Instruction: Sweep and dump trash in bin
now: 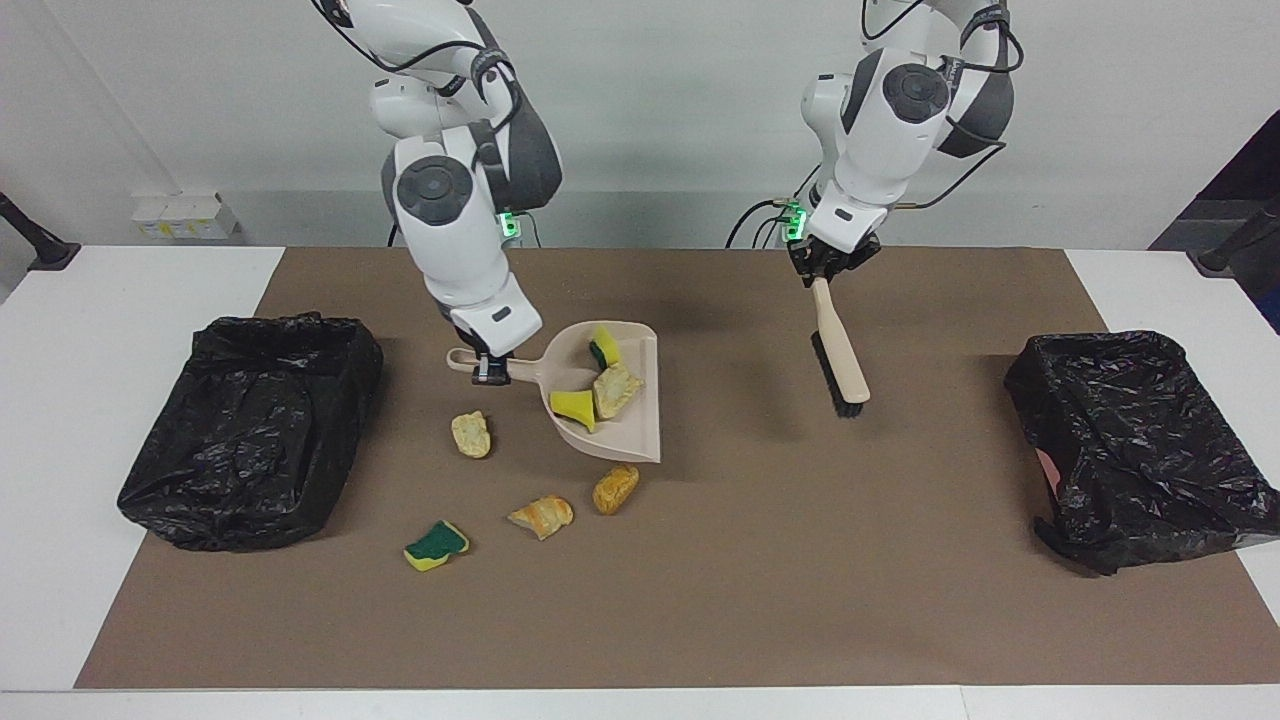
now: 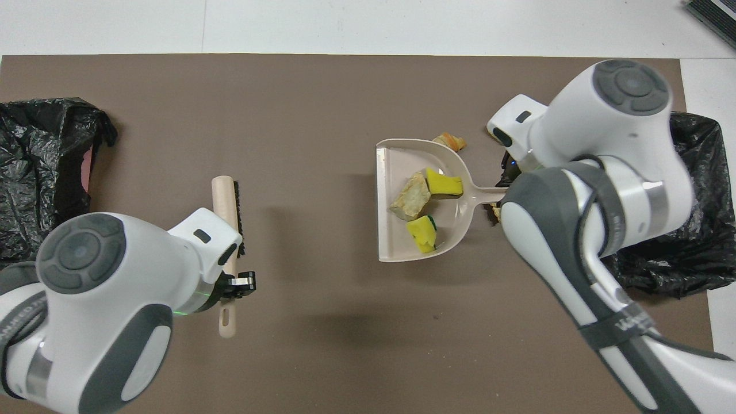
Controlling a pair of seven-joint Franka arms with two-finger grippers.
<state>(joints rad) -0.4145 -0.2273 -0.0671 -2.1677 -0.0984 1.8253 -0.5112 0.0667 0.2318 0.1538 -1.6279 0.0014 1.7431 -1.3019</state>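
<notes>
My right tool (image 1: 490, 368) pinches the dustpan (image 1: 640, 420) handle, three scraps of trash (image 1: 597, 385) inside; my left tool (image 1: 822, 268) pinches the brush (image 1: 840, 355). Tilting toward the bin (image 1: 250, 430) could spill them onto the tabletop (image 1: 800, 580), where four scraps lie.

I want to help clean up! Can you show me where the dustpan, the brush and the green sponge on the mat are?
dustpan (image 1: 640, 425): facing view, bare floor of the pan near its lip.
brush (image 1: 838, 345): facing view, middle of its beige back.
green sponge (image 1: 437, 543): facing view, its green top.
</notes>
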